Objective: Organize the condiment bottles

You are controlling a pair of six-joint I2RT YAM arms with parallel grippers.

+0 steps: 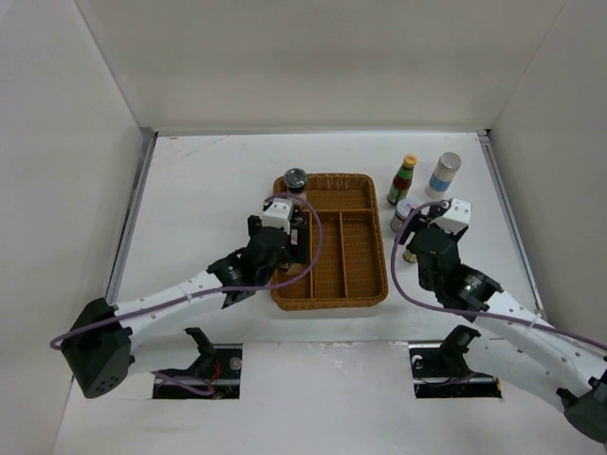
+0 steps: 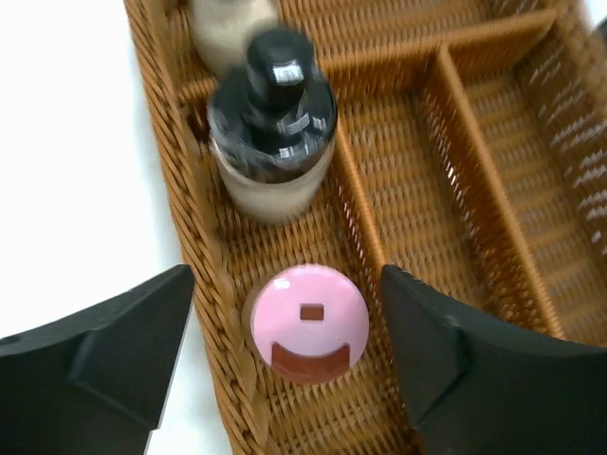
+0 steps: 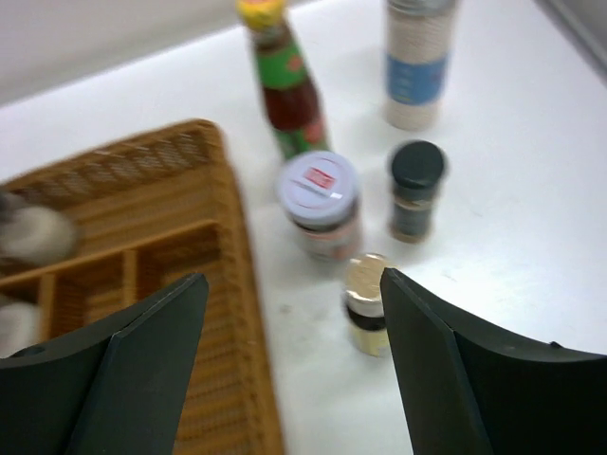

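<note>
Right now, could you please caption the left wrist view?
Open jaws straddle a pink-capped bottle in the tray.

The divided tray (image 1: 330,301) sits in the middle of the table (image 1: 209,190), its long compartments running front to back. In its leftmost compartment a capped jar (image 2: 309,322) stands nearest, with a bottle (image 2: 273,123) just behind it. Behind a cross divider, a third jar (image 2: 232,28) stands at the far-left corner. Five more stand on the table to the right of the tray. A wide jar (image 3: 321,204) is just beside the tray's right wall, with a sauce bottle (image 3: 285,85) behind it and a small jar (image 3: 415,190) to its right. A tall shaker (image 3: 415,66) stands behind the small jar, and a short bottle (image 3: 368,303) stands in front, between the wide jar and the small jar.
</note>
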